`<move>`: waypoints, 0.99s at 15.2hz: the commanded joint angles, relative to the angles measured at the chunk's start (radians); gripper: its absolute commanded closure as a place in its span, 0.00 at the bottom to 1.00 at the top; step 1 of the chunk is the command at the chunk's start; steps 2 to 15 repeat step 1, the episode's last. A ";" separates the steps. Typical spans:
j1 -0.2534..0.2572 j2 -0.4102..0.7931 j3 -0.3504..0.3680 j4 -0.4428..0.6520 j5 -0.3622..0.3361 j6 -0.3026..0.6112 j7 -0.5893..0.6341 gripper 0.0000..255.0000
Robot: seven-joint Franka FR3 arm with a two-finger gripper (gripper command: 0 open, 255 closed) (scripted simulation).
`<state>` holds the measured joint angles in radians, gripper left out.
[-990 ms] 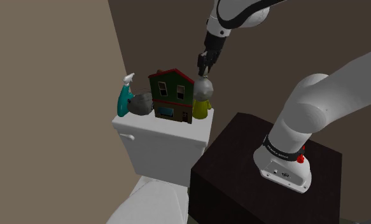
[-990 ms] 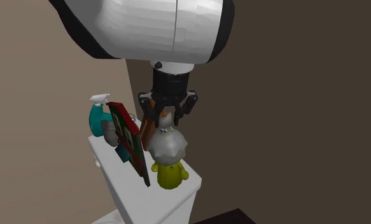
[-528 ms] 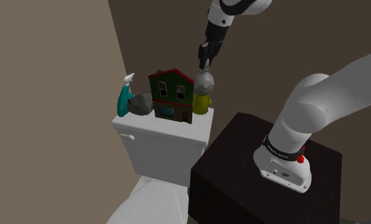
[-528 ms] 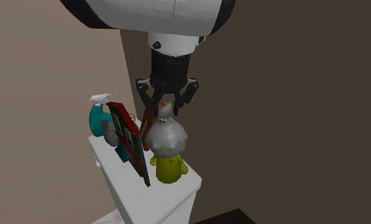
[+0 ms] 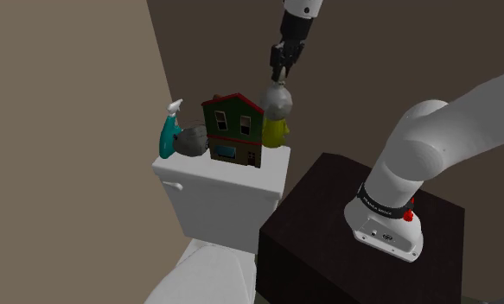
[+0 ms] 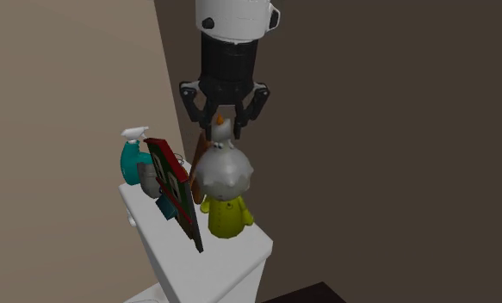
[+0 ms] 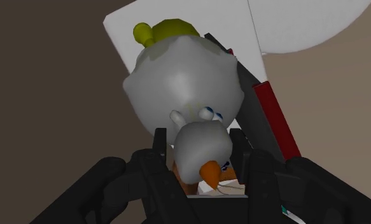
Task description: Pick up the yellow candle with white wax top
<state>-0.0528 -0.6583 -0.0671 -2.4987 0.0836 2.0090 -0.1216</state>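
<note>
Arm (image 5: 431, 147): upper part sits higher than a second ago, wrist now running off the shoulder view at 12 o'clock. It is pulling straight up.

Toilet tank (image 5: 215, 190): white, unchanged, still carries the clutter on its lid. Dark stand (image 5: 310, 207) at 4 o'clock of the tank, unchanged.

Toy house (image 5: 231, 129): green with a red roof, upright mid-lid, not disturbed. In the second exterior view it shows edge-on (image 6: 176, 194), close beside the candle.

Candle (image 5: 277, 117): yellow base, pale grey-white wax top shaped like a round body with a small beaked head. It is the thing that has moved. A second ago its yellow base sat lower, on the lid at 3 o'clock of the house; now the whole candle (image 6: 226, 194) hangs higher, base up near the house's lower windows. I judge it clear of the lid, though no view shows the gap plainly. It hangs upright, no obvious tilt.

Spray bottle (image 5: 167, 138): teal, at 9 o'clock of the house, untouched. Grey round item (image 5: 190, 141) between bottle and house, same spot.

Jaws: at 12 o'clock of the candle, closed down narrow on the small head of the wax top; the wrist view shows that head (image 7: 203, 147) pinched between them, yellow base at the far end.

Meaning: grasp holds and the lift is underway, so the pick is nearly done. The grip is only on the small head, so slipping or swinging looks like the risk.
</note>
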 commanded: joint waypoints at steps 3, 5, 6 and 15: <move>0.000 0.000 -0.001 0.010 -0.001 -0.008 0.000 1.00; 0.000 0.000 -0.001 0.010 -0.001 -0.008 0.000 1.00; 0.000 0.000 -0.001 0.010 -0.001 -0.008 0.000 1.00; 0.000 0.000 -0.001 0.010 -0.001 -0.008 0.000 1.00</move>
